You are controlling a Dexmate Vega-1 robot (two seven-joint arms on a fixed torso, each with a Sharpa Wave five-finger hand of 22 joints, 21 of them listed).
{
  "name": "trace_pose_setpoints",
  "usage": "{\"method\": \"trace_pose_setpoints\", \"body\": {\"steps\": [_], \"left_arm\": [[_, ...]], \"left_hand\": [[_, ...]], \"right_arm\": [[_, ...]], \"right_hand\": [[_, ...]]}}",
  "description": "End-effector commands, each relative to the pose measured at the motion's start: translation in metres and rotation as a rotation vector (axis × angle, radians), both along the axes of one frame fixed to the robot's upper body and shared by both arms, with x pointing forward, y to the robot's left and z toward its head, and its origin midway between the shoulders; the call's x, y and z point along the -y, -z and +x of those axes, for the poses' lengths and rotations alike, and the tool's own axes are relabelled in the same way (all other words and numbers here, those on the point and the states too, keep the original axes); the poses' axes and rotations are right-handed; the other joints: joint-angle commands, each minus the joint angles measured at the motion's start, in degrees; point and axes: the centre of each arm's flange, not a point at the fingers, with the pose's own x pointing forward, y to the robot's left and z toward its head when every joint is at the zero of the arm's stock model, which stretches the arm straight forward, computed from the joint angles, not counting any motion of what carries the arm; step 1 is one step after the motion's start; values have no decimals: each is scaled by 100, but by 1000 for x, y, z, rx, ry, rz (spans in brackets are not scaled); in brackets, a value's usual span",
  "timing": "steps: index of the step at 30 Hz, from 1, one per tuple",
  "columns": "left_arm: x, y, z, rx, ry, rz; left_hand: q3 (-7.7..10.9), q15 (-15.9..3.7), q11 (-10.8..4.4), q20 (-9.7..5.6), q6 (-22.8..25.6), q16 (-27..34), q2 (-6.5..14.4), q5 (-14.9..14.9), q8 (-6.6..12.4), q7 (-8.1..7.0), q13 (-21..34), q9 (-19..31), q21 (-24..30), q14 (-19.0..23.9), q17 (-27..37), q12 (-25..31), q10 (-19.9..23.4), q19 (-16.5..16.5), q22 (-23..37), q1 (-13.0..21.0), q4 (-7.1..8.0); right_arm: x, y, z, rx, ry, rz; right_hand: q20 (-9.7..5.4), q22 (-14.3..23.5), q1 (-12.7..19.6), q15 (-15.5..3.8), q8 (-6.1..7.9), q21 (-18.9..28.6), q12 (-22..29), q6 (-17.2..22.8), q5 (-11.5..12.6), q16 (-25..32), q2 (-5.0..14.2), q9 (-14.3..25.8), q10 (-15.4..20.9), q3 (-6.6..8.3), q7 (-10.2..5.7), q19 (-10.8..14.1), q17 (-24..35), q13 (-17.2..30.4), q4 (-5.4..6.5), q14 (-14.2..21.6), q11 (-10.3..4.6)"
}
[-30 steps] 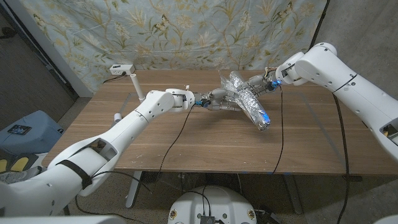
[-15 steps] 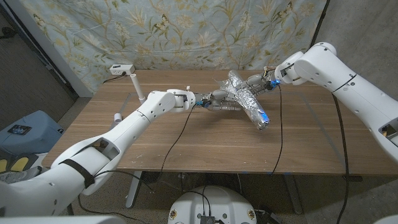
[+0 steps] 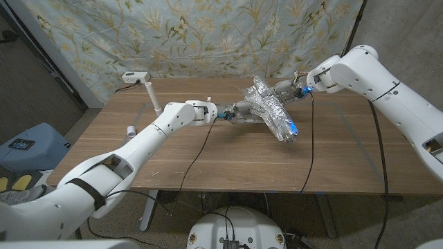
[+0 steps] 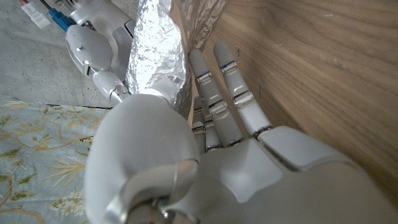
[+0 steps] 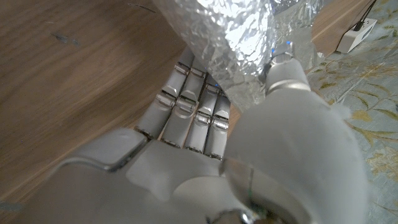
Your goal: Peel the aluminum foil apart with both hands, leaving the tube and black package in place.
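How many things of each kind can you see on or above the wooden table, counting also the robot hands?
Foil bundle: 1
Robot hands, left hand and right hand, both gripping the foil: 2
White box at the table's far left corner: 1
White post standing near that box: 1
Small white cylinder at the table's left: 1
Total: 6

Left arm: reaches forward across the surface (image 3: 208, 152).
Left robot hand (image 3: 243, 111): grips the foil (image 3: 275, 109), thumb over it.
Right arm: bent inward.
Right robot hand (image 3: 285, 91): grips the foil's far end.
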Motion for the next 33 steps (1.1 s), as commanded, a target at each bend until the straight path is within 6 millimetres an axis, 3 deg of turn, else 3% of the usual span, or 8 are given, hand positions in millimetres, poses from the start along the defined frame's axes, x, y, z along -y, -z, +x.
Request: {"method": "trace_pose_setpoints", "body": {"steps": [1,33], "left_arm": [[0,3,-3,-2,14,-2],[-13,-4,-8,-7,47,4]], "left_hand": [[7,4,-39,-31,75,-35,3,-7,23,12,43,26,38,73,23,55,23,16,6,37,48],[15,8,-91,-44,269,-167,-11,24,13,1,71,96,166,159,56,106,83,-25,-9,-20,85]], "right_arm": [[8,3,3,-49,-32,103],[9,37,6,-135,-158,417]], "right_hand": [[41,19,858,-465,-37,40,-4,-44,9,-20,944,13,-7,5,19,-23,-1,83,36,156,0],[104,7,782,-416,-129,50,-49,-102,10,-56,980,20,-66,-51,52,-83,24,44,16,91,55]]}}
